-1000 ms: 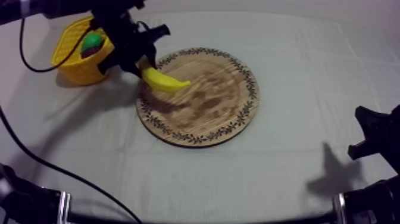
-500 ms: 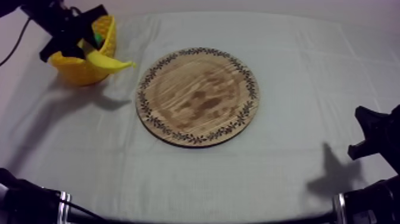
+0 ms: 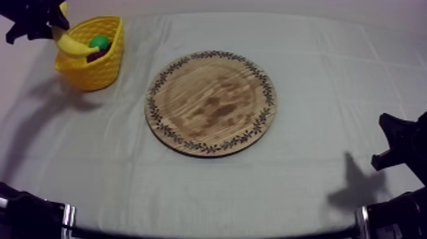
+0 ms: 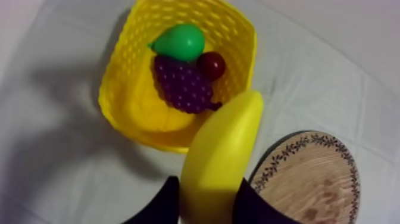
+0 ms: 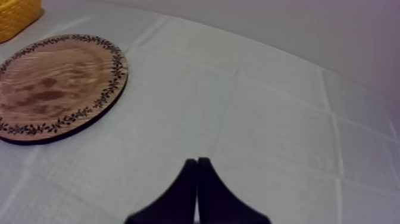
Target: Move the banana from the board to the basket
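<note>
Hovering over yellow basket (image 3: 90,75), left end effector (image 4: 207,199) grips banana (image 4: 223,149); right end effector (image 5: 196,164) narrow, empty.

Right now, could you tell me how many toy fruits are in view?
4. The pear, bunch of grapes and small red fruit lie in the yellow basket; the left gripper holds the banana at its rim. Others may hide underneath.

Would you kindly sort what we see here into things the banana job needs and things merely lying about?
Job: banana, held by the left gripper at the rim of the yellow basket; wooden board, bare.
Lying about: pear, grapes, small red fruit, in the basket; right gripper, shut on nothing.
</note>
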Robot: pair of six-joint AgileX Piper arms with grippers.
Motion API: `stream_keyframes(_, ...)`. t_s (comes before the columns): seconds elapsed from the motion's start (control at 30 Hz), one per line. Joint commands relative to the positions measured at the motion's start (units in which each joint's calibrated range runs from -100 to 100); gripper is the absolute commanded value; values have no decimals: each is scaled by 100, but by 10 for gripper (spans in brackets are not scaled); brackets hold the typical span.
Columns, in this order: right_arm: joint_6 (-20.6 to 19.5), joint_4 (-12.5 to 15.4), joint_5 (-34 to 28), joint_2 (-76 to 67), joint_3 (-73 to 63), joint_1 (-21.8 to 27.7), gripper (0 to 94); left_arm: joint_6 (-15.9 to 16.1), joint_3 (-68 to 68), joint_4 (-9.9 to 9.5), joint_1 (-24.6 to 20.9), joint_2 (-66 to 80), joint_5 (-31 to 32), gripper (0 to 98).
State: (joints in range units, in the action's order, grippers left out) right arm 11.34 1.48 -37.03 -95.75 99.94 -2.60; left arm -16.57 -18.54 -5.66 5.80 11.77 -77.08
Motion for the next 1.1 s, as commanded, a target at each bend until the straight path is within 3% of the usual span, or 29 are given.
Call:
stream_keyframes(0.0, 1, 1, 2, 0, -5, 0, 3, 275, 81, -42, -49, -13, 134, 245)
stream_keyframes(0.27, 6, 1, 2, 0, -5, 0, 3, 633, 95, -408, -240, -316, 1510, 264)
stream_keyframes(0.5, 6, 1, 2, 0, -5, 0, 3, 815, 255, -507, -400, -773, 2281, 248)
stream_keyframes(0.8, 6, 1, 2, 0, -5, 0, 3, 946, 719, -520, -585, -1558, 2819, 233)
stream_keyframes(1.07, 6, 1, 2, 0, -5, 0, 3, 904, 991, -524, -550, -2200, 2899, 225)
